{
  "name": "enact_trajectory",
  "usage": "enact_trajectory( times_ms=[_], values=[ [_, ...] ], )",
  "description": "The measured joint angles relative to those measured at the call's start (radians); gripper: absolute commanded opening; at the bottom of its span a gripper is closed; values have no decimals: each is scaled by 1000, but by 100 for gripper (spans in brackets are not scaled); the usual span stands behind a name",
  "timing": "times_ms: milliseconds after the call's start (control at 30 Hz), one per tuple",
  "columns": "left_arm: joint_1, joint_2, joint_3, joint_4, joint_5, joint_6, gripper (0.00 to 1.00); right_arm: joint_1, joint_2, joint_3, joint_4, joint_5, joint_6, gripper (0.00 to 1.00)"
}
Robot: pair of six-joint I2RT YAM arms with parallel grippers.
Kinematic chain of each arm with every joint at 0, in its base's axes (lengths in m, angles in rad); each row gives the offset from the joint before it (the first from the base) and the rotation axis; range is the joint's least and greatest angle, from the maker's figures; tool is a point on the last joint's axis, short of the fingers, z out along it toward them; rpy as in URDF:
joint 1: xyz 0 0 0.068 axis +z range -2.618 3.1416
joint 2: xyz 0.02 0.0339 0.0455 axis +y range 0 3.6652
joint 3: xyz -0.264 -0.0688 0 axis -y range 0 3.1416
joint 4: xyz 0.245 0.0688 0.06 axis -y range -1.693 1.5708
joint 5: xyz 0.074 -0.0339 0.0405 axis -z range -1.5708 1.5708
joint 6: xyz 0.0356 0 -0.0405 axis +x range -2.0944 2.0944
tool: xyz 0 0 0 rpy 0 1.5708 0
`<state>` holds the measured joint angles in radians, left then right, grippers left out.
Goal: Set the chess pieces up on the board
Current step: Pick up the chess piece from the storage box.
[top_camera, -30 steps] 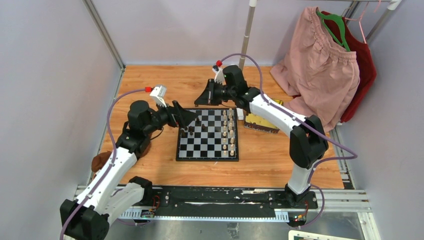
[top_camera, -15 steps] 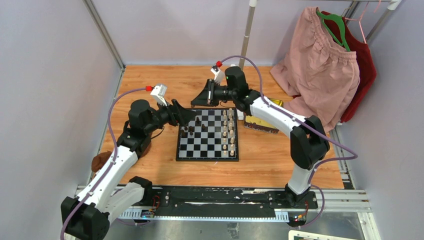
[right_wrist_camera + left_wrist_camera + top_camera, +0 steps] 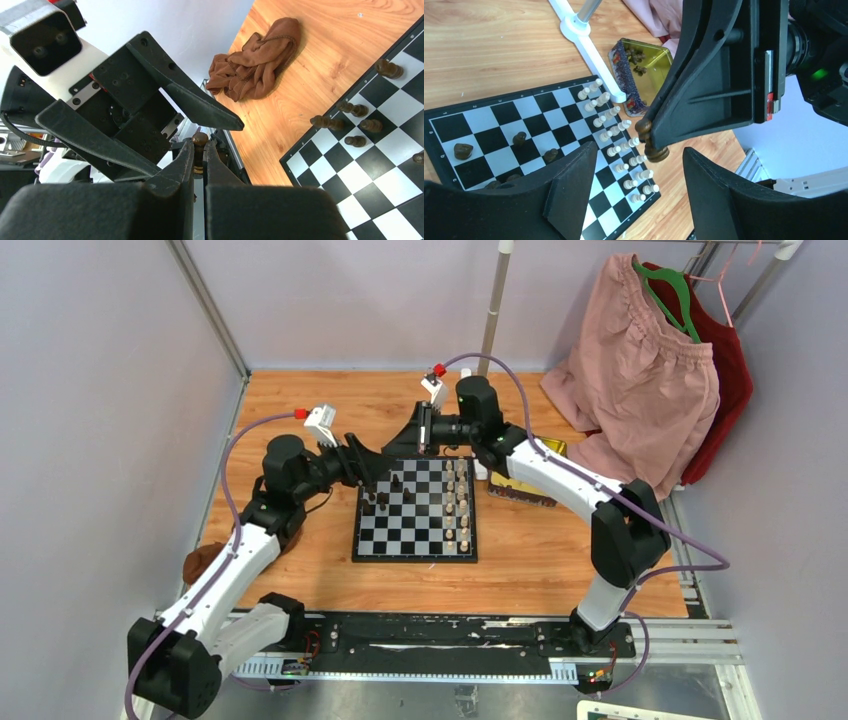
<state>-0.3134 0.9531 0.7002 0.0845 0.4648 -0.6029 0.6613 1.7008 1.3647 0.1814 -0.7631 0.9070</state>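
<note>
The board (image 3: 400,535) lies flat at the middle of the table. Cream pieces (image 3: 450,505) stand in two files along its right side, and a few dark pieces (image 3: 519,138) are scattered on its left side. Both grippers meet in the air above the board's far left corner. The right gripper (image 3: 200,150) is clamped on one held dark piece (image 3: 651,145), pinched at the very fingertips. The left gripper (image 3: 639,150) faces it tip to tip with jaws spread, and neither finger touches the held dark piece. Governing relation: the held dark piece sits just ahead of the left fingertips, within the line of their gap. Its long axis appears to run across the left jaws' closing line, so closing would likely pinch its narrow body. Judged step: hand-over from right arm to left arm. The left arm is the nearer one to the board's dark side.
</note>
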Motion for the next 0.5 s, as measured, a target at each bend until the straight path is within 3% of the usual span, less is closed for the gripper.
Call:
enact_trajectory(
  times_ms=[500],
  values=[
    [0,19,12,18,48,-3,41,10,3,-23,32,-15,17,0]
  ],
)
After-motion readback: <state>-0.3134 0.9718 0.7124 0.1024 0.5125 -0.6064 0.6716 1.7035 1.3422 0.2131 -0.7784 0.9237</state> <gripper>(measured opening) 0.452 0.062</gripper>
